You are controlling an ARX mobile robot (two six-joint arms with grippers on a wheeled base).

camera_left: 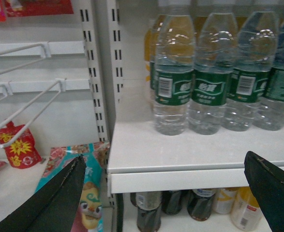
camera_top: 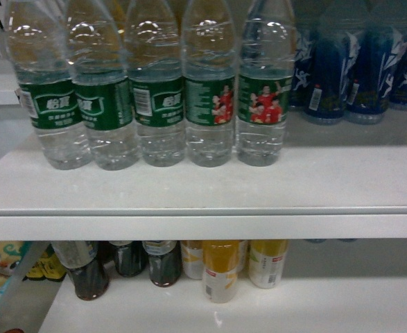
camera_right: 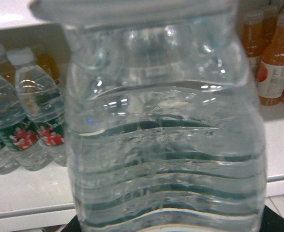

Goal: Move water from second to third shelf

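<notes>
A clear ribbed water bottle (camera_right: 166, 130) fills the right wrist view, standing upright between the jaws of my right gripper (camera_right: 173, 226). Only black corners of that gripper show beside the bottle's base, and they are shut on it. Several more water bottles (camera_top: 203, 90) with green labels stand in a row on the white shelf (camera_top: 203, 225) in the head view, where neither gripper appears. My left gripper (camera_left: 166, 193) is open and holds nothing. Its black fingers (camera_left: 59, 203) hang in front of the shelf edge (camera_left: 180, 176), below the water bottles (camera_left: 173, 82).
Dark blue bottles (camera_top: 349, 62) stand to the right of the water row. On the shelf below are dark cola bottles (camera_top: 89, 274) and orange juice bottles (camera_top: 220, 270). Left of the rack are wire hooks (camera_left: 21, 92) and a snack bag (camera_left: 91, 193). Orange bottles (camera_right: 275, 63) stand at the right.
</notes>
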